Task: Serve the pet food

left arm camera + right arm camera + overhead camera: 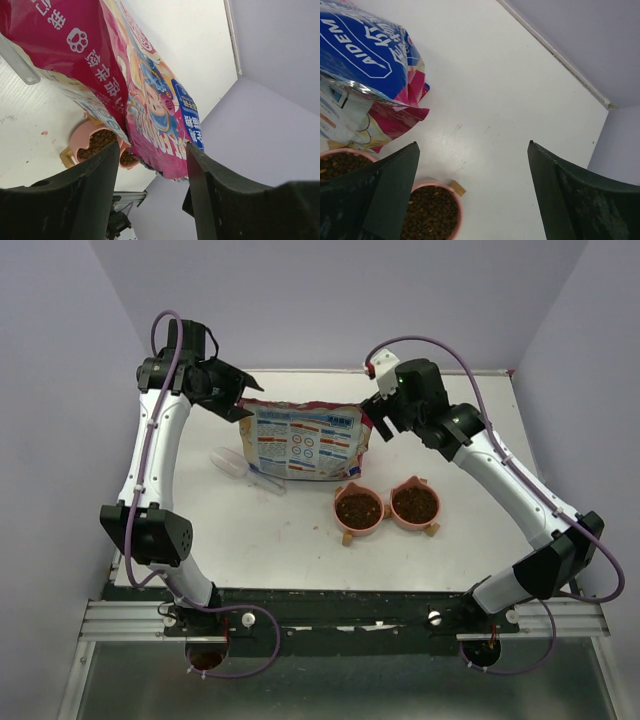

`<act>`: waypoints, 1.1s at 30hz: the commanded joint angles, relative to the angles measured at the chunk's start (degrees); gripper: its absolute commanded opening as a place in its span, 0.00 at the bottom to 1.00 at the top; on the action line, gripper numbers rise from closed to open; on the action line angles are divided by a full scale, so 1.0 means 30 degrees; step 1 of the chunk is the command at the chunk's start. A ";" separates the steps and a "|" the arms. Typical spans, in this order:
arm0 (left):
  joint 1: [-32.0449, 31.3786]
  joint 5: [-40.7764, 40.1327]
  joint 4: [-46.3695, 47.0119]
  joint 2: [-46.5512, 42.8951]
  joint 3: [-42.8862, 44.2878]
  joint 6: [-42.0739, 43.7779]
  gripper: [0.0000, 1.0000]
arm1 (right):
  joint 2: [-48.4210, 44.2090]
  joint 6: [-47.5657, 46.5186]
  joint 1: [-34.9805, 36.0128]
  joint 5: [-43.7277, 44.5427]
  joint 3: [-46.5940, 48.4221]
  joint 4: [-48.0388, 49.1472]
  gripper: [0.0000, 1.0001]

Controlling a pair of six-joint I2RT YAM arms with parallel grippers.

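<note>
Dark brown kibble pellets (pixel 358 508) fill the twin salmon-pink bowls (pixel 339 502). The left fingers (pixel 95 200) and right fingers (pixel 385 195) stand spread, flanking the printed pink-edged bag (pixel 305 440).

On the worktop (pixel 450 540) the bag (pixel 305 440) lies behind the twin bowls (pixel 358 532) holding the pet food (pixel 358 508), with the scoop (pixel 228 462) left of the bag.
</note>
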 commanded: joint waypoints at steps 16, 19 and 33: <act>0.0604 -0.0209 0.3999 -0.5862 0.4105 0.6115 0.66 | -0.6012 0.9899 -0.0061 0.8372 0.3509 0.0138 0.99; 0.0605 0.0057 0.7573 -0.7415 0.3699 0.7025 0.68 | -0.7479 0.9054 -0.0061 0.9193 0.3568 0.2976 0.99; 0.0633 -0.5743 1.1422 -1.1111 0.2731 1.1101 0.91 | -0.6104 0.8578 -0.0061 1.3063 0.7556 0.5153 0.99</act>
